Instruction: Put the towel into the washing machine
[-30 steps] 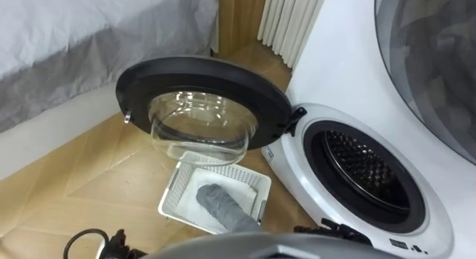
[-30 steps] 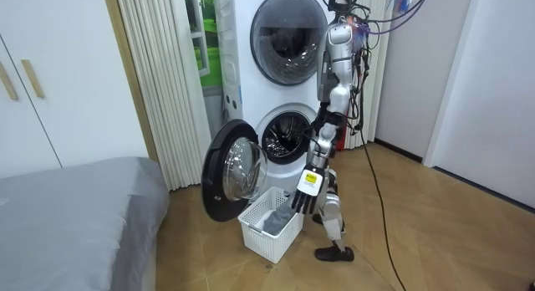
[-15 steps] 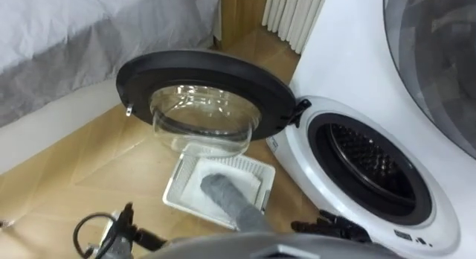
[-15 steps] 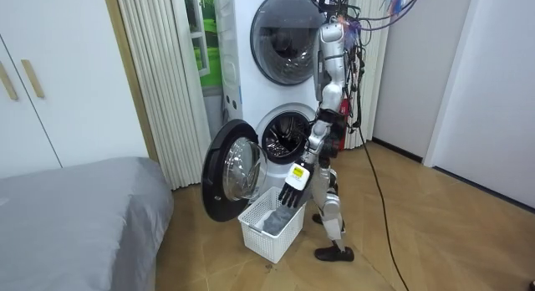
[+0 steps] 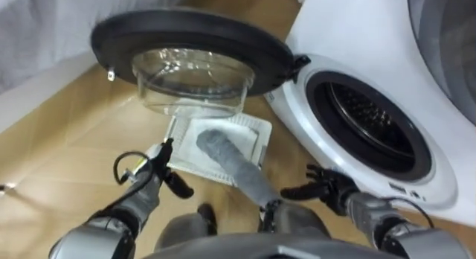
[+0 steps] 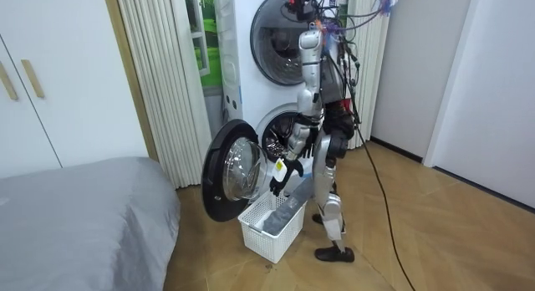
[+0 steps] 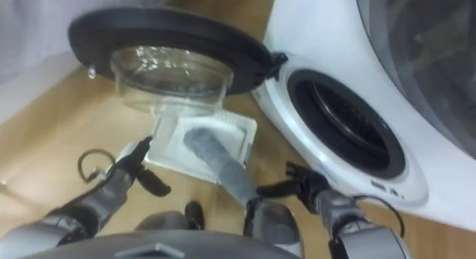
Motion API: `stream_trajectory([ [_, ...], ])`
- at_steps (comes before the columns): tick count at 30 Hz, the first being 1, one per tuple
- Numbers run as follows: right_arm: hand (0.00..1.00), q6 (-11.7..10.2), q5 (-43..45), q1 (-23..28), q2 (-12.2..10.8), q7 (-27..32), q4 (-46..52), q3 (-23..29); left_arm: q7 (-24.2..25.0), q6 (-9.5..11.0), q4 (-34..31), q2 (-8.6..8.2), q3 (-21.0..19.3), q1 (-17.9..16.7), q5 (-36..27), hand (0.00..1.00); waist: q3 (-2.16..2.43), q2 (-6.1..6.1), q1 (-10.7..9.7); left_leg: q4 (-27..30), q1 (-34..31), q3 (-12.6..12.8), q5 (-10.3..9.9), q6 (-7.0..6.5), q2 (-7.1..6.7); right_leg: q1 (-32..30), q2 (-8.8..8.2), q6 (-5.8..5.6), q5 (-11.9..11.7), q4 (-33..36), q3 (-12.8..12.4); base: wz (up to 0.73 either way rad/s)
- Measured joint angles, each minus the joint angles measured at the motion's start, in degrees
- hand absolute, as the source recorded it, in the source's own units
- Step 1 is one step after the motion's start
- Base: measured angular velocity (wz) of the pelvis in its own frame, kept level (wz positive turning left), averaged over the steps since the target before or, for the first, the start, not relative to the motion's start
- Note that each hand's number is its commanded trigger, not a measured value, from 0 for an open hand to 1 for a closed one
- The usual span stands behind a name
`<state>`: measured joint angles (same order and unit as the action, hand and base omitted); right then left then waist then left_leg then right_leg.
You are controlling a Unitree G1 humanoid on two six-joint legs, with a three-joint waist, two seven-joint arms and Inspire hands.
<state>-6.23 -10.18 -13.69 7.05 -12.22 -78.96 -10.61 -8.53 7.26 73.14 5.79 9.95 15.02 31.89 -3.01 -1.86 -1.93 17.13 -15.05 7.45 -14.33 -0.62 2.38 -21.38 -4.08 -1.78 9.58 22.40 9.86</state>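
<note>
- Left robot hand [image 5: 152, 177]: open and empty. Fingers straight, pointing forward at the near left corner of the basket [image 5: 262, 144], thumb splayed sideways. Whether a fingertip touches the rim cannot be told.
- Right robot hand [image 5: 327, 189]: open and empty. Fingers spread, pointing across toward the towel [image 5: 232, 164]. It is held low in front of the washer [image 5: 335, 36], below the drum opening [image 5: 368, 125]. The thumb is hard to make out.
- Towel: grey, rolled, lying slantwise in the basket between the two hands. Its near end rises over the near rim and passes out of sight behind the robot's body.
- Basket: white mesh, on the floor [image 5: 59, 132] just beside the washer. Its far edge lies under the door's glass bowl, and its near rim is partly covered by the towel and the left fingers.
- Door [image 5: 186, 32]: black ring, swung wide open to the left of the opening and overhanging the basket's far side.
- Drum opening: unobstructed and dark, with a perforated drum inside.
- Upper machine [image 6: 288, 32]: stacked on the washer; in the eye views it is cut off at the top right edge.
- Room view: the robot stands to the right of the basket, one arm reaching down over the basket. The bed [image 6: 84, 207] is well apart, with open floor behind the robot.
</note>
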Motion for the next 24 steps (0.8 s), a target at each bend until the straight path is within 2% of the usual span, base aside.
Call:
stream_trajectory([
  [3, 0.00, 0.0, -0.4, -2.4, -0.5, 1.5, 0.1, -2.2, 0.0, 0.2, 0.0, 0.50, 2.2, 2.6, 2.3, 0.00, -0.81, -0.25, -1.2, 5.4, -5.9, -1.5, 0.0, 0.03, -0.24, -5.3, -0.75, 0.42, -0.2, 4.2, -0.8, 0.01],
  [4, 0.00, -0.1, -0.5, -3.5, -0.6, 1.8, 0.2, -2.6, 0.0, 0.4, 0.0, 0.74, 3.1, 4.1, 2.6, 0.00, -1.87, -0.34, -1.9, 10.7, -10.4, -1.3, -0.1, 0.06, -0.10, -5.9, -1.00, 0.49, -0.2, 4.1, -3.4, 0.38],
  [5, 0.00, -0.2, -0.5, -4.7, -0.5, 2.2, 0.3, -2.6, 0.0, 0.8, 0.0, 0.75, 4.1, 5.9, 2.6, 0.00, -2.24, -0.05, -2.8, 10.8, -14.3, -1.8, 0.4, 0.15, -0.11, -7.6, -0.61, 0.52, 0.0, 4.4, -6.2, 0.39],
  [6, 0.00, -0.2, -0.6, -5.0, -0.4, 2.4, 0.3, -2.6, 0.0, 1.0, -0.1, 0.71, 5.0, 7.0, 2.6, 0.00, -2.21, 0.27, -3.0, 9.7, -16.0, -1.6, 0.7, -0.20, 0.04, -9.2, -0.23, 0.34, 0.1, 5.1, -6.8, 0.33],
  [7, 0.00, -0.2, -0.8, -5.8, -0.5, 2.9, 0.8, -2.7, 0.0, 1.2, -0.1, 0.59, 7.3, 9.3, 2.6, 0.00, -2.45, -0.29, -2.9, 10.9, -18.6, -0.5, 0.9, -1.10, 0.49, -13.0, 0.04, -0.13, 0.6, 7.4, -7.1, 0.07],
  [8, 0.00, -0.2, -1.0, -6.5, -0.6, 2.9, 1.2, -2.9, -0.1, 1.6, 0.0, 0.64, 8.5, 11.1, 2.7, 0.00, -2.80, -0.94, -2.2, 12.8, -21.1, -0.6, 1.0, -1.29, 0.45, -17.5, -0.17, 0.02, 0.6, 10.9, -6.6, -0.09],
  [9, 0.00, -0.3, -1.3, -6.8, -0.8, 2.9, 1.3, -3.2, -0.3, 1.7, 0.0, 0.55, 8.5, 11.7, 2.8, 0.00, -2.90, -1.14, -2.0, 13.8, -22.1, -1.5, 0.9, -1.38, 0.26, -19.2, -0.11, 0.28, 0.7, 11.7, -6.7, -0.35],
  [10, 0.00, -0.4, -2.3, -7.4, -1.0, 2.9, 1.6, -4.0, -1.1, 1.7, -0.1, 0.70, 9.1, 12.1, 2.8, 0.00, -2.83, -1.28, -1.9, 16.1, -24.4, -2.7, 0.8, -1.34, -0.14, -22.3, 0.75, 1.56, -0.4, 9.2, -6.6, -0.35],
  [11, 0.00, -0.5, -3.3, -8.3, -0.9, 2.9, 1.7, -4.6, -1.5, 1.5, -0.1, 0.91, 9.5, 12.6, 3.8, 0.00, -2.84, -1.32, -2.5, 19.7, -27.0, -2.5, 0.0, -1.08, -0.80, -24.9, 1.16, 2.87, -4.1, 7.2, -6.4, -0.34],
  [12, 0.00, -0.5, -3.7, -8.8, -0.6, 3.0, 1.5, -5.0, -1.8, 1.5, -0.1, 0.90, 9.5, 12.9, 4.4, 0.00, -2.96, -0.77, -2.6, 21.4, -28.0, -2.3, -1.0, -0.99, -0.61, -26.1, 0.91, 3.24, -3.8, 9.0, -5.7, -0.42],
  [13, 0.00, -0.6, -4.3, -10.0, -0.5, 3.4, 1.3, -6.1, -2.1, 1.5, -0.1, 0.94, 9.5, 13.5, 5.2, 0.00, -3.13, 0.67, -2.8, 24.1, -30.0, -2.0, -2.5, -0.87, 0.43, -27.9, 1.08, 3.64, -3.7, 10.9, -5.0, -0.45],
  [14, 0.00, -0.8, -4.3, -10.7, -0.5, 3.4, 1.5, -6.6, -2.2, 1.6, -0.1, 1.23, 9.7, 14.1, 5.4, 0.00, -3.07, 1.06, -3.4, 25.8, -31.8, -1.2, -3.3, -0.95, 0.97, -30.0, 1.13, 4.17, -3.3, 13.0, -5.0, -0.37],
  [16, 0.00, -0.7, -5.3, -11.2, -0.3, 3.4, 2.1, -7.5, -3.1, 1.7, -0.5, 1.79, 10.9, 16.4, 6.6, 0.00, -3.05, 1.11, -4.3, 28.3, -34.7, -1.1, -4.5, -0.73, 0.94, -33.3, 1.23, 4.50, -2.5, 16.1, -5.1, -0.03],
  [17, 0.00, -0.8, -6.6, -11.3, 0.0, 3.3, 3.0, -7.8, -3.6, 1.8, -1.0, 1.80, 11.3, 18.1, 7.5, 0.00, -3.05, 1.12, -4.5, 30.0, -36.5, -1.4, -6.4, -0.86, 1.17, -35.7, 1.50, 4.66, -1.8, 17.8, -4.9, 0.00],
  [20, 0.00, -2.1, -10.6, -11.6, -0.1, 3.2, 4.2, -8.6, -4.9, 2.0, -1.5, 1.27, 12.7, 20.4, 8.4, 0.00, -3.07, 1.13, -4.9, 34.9, -40.9, -1.5, -7.9, -0.60, 1.98, -40.0, 1.59, 5.13, -1.2, 22.3, -5.0, -0.06],
  [22, 0.00, -2.8, -13.0, -12.0, -0.1, 2.1, 4.2, -9.1, -5.5, 2.0, -1.7, 1.23, 14.3, 21.0, 8.7, 0.00, -3.05, 1.21, -6.1, 37.1, -42.9, -1.5, -8.1, -0.59, 2.07, -42.0, 1.33, 4.78, -0.6, 24.5, -5.1, 0.00],
  [24, 0.00, -3.7, -16.2, -12.3, 0.0, 1.2, 4.3, -10.2, -6.3, 2.0, -1.8, 1.31, 16.5, 21.8, 8.7, 0.00, -3.04, 1.23, -6.4, 39.8, -45.4, -1.5, -8.6, -0.45, 2.68, -44.4, 1.80, 5.23, -0.3, 26.3, -5.1, -0.09],
])
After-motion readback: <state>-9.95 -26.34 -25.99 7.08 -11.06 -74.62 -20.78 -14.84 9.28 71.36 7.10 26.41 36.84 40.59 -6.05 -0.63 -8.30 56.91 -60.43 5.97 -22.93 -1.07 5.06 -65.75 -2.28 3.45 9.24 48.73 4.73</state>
